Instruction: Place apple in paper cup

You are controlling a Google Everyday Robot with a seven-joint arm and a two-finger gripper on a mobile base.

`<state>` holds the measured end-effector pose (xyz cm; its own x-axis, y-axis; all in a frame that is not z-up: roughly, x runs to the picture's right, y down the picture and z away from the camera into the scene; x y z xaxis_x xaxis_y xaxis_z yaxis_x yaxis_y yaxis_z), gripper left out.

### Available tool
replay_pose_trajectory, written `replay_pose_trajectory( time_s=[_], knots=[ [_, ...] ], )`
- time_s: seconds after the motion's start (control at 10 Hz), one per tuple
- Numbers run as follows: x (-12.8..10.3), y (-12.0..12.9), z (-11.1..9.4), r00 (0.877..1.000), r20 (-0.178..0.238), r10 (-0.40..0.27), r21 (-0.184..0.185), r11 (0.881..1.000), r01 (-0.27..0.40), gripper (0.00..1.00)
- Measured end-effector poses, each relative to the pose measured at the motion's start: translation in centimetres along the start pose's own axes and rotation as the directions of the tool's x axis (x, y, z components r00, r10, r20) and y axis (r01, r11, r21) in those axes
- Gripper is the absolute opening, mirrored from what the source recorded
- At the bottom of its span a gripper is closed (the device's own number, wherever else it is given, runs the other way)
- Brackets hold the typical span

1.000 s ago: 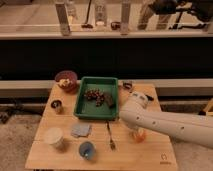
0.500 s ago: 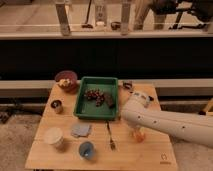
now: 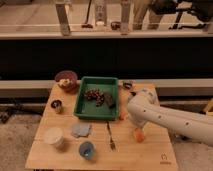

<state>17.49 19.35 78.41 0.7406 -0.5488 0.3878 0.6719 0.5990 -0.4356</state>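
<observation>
Moved slightly right, arm (image 3: 170, 120) hides jaws above apple (image 3: 139, 135), well apart from paper cup (image 3: 54, 136).

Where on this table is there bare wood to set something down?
The front right corner of the table is bare, past the fork and below the apple, which sits by the end effector. Front left is crowded: paper cup, grey cloth, blue cup.
</observation>
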Motion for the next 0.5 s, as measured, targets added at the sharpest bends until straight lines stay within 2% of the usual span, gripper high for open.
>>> replay_pose_trajectory(
  time_s=[0.1, 0.2, 0.3, 0.4, 0.5],
  knots=[
    [0.2, 0.2, 0.3, 0.999, 0.038, 0.027, -0.001, 1.0, -0.027, 0.8],
    [0.5, 0.4, 1.0, 0.992, 0.102, 0.07, -0.011, 0.998, -0.07, 0.8],
    [0.6, 0.6, 1.8, 0.976, 0.172, 0.134, -0.061, 0.99, -0.125, 0.8],
    [0.7, 0.8, 2.4, 0.967, 0.177, 0.183, -0.098, 0.981, -0.168, 0.8],
    [0.7, 1.0, 3.0, 0.955, 0.169, 0.242, -0.142, 0.965, -0.22, 0.8]
  ],
)
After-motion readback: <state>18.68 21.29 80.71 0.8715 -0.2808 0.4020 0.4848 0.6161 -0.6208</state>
